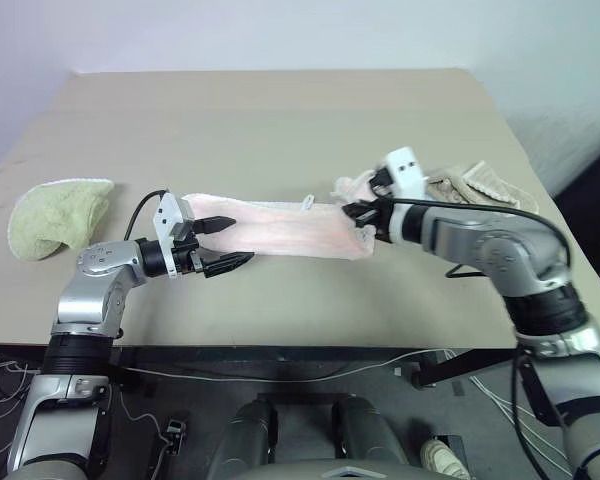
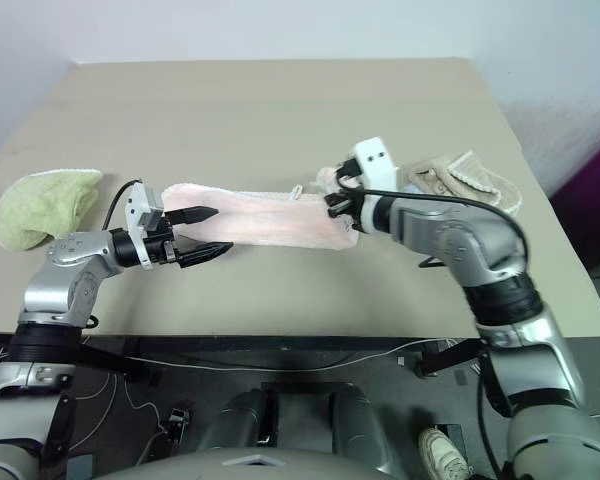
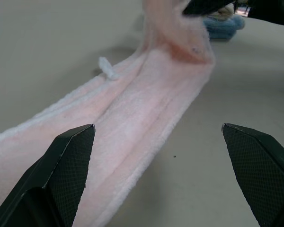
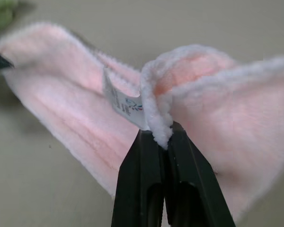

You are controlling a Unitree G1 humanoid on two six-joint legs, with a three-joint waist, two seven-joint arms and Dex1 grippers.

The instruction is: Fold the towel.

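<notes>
beige tabletop (image 1: 280, 120) carries the pink towel (image 1: 280, 228), folded into a long strip across its middle. right gripper (image 4: 162, 137) is clamped on the towel's lifted end by the white tag (image 4: 123, 101); left gripper (image 1: 230, 243) gapes wide at the other end, fingers (image 3: 68, 161) empty.

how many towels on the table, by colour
pink towel: 1
green towel: 1
beige towel: 1
blue towel: 1
total: 4
</notes>
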